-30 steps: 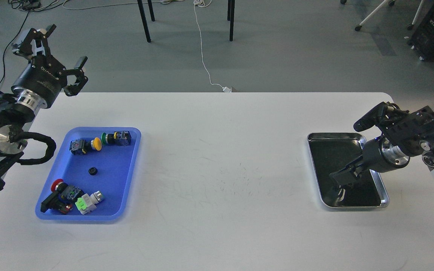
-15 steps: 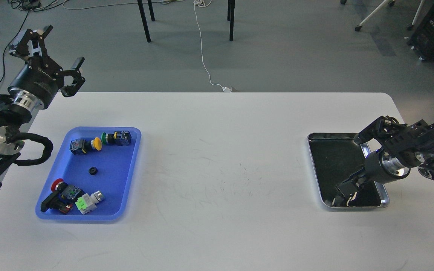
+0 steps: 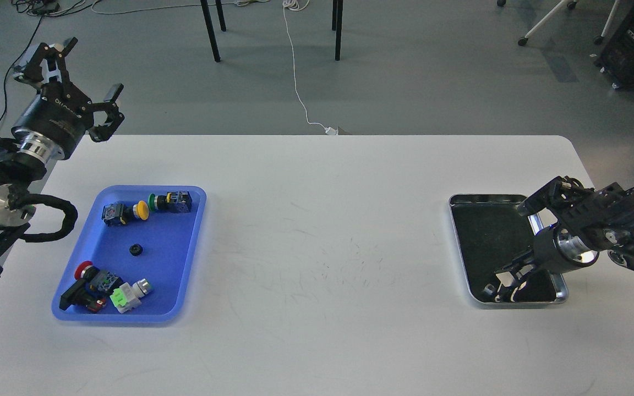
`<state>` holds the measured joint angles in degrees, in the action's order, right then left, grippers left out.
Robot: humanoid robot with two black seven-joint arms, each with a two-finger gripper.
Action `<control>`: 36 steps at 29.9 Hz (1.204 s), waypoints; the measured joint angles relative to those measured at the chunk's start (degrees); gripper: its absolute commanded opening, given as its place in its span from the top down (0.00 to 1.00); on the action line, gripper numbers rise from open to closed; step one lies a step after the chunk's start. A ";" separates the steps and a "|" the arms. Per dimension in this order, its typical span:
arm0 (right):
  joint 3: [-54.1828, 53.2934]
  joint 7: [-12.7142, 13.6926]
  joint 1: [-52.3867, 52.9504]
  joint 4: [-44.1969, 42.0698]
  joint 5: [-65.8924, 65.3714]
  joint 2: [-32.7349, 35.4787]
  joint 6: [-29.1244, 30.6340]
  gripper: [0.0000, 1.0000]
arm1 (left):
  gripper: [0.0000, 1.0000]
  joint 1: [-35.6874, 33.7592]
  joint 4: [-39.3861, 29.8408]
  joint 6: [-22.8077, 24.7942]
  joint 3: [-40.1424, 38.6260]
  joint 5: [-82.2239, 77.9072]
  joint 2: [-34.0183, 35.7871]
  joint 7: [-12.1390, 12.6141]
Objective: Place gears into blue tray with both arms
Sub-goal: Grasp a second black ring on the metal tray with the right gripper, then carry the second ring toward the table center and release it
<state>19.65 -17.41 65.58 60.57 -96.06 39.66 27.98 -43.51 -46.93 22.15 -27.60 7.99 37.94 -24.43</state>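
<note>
Task status: partly complete, as judged from the present layout.

One gear (image 3: 136, 250) lies flat on the floor of the blue tray (image 3: 191, 236), near the tray's middle and apart from the push-button switches. Two switches (image 3: 146, 208) sit along the far rim; a second group (image 3: 105, 289) sits at the near end. This gear counts as placed.

The second gear is not identifiable. If it remains to be moved, it is most likely in the silver tray (image 3: 457, 242) at the right end of the table (image 3: 322, 247), but the tray's dark bottom and the gripper in front of it hide any small black part.

Right gripper (image 3: 501, 286): lowered into the near end of the silver tray, fingers pointing down toward the tray floor. It is dark against a dark surface; whether the fingers are spread or closed, and whether they hold anything, cannot be told.

Left gripper (image 3: 77, 71): raised beyond the table's far left corner, well apart from the blue tray. Fingers are spread wide and hold nothing.

Remaining work, as a judgement: locate and grasp the second gear, carry it across the table, release it in the blue tray.

Markings: light lettering runs around the left gripper's black cylindrical body. It is too small to read. No other brand or label is legible.
</note>
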 measured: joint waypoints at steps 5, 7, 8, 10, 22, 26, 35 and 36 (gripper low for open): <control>0.04 -0.01 0.42 0.04 -0.07 -0.54 0.03 0.91 | 0.02 0.00 0.00 0.00 0.00 -0.09 0.10 0.00; 0.04 -0.01 0.54 0.08 -0.08 -0.61 0.03 0.93 | 0.02 0.00 0.00 -0.01 0.00 -0.09 0.14 0.00; 0.04 -0.01 0.60 0.10 -0.08 -0.66 0.03 0.93 | 0.02 0.00 0.00 -0.01 0.00 -0.08 0.20 0.00; 0.06 -0.02 0.72 0.18 -0.09 -0.69 0.04 0.93 | 0.02 0.00 0.00 0.00 0.00 -0.02 0.29 0.00; -0.11 -0.08 12.22 6.82 1.07 -1.22 0.03 0.92 | 0.02 0.00 0.00 0.17 0.00 -0.01 1.26 0.00; -0.16 -0.08 15.91 7.59 3.42 -5.02 0.02 0.92 | 0.02 0.00 0.00 0.19 0.00 -0.01 1.26 0.00; -3.80 0.01 13.70 5.63 13.21 -17.28 0.02 0.92 | 0.02 0.00 0.00 0.19 0.00 -0.09 1.97 0.00; -4.19 0.01 13.06 4.81 13.42 -18.76 0.01 0.92 | 0.02 0.00 0.00 0.19 0.02 -0.09 2.16 0.00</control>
<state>15.46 -17.40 78.64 65.38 -82.64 20.90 27.99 -43.50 -46.94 22.34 -27.58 7.90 40.10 -24.43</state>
